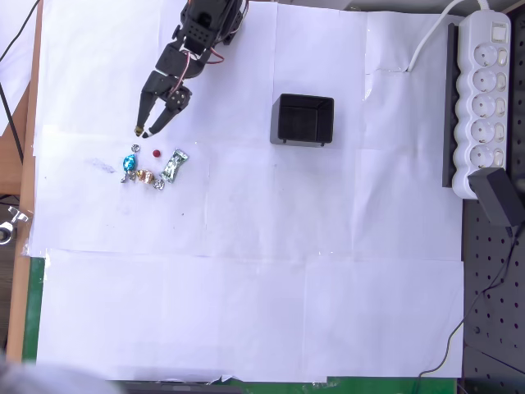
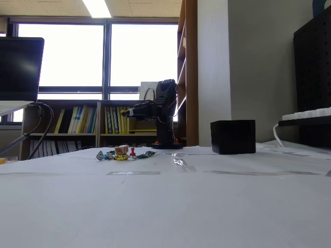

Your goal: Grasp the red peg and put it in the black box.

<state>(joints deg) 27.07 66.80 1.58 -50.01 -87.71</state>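
Note:
The red peg (image 1: 156, 153) is a tiny dark-red dot on the white paper, lying among wrapped candies; in the fixed view the red peg (image 2: 133, 152) stands between them. My gripper (image 1: 143, 132) hangs just up and left of the peg, held about level above the paper, its fingers a little apart with nothing between them. In the fixed view the gripper (image 2: 124, 112) is raised above the candy group. The black box (image 1: 303, 120) sits to the right of the peg, upright with its dark inside showing, and appears at the right in the fixed view as the black box (image 2: 232, 137).
A blue foil candy (image 1: 130, 162), a gold candy (image 1: 144, 176) and a green-and-white candy (image 1: 174, 165) lie close around the peg. A white power strip (image 1: 484, 98) with a black adapter (image 1: 498, 197) runs along the right edge.

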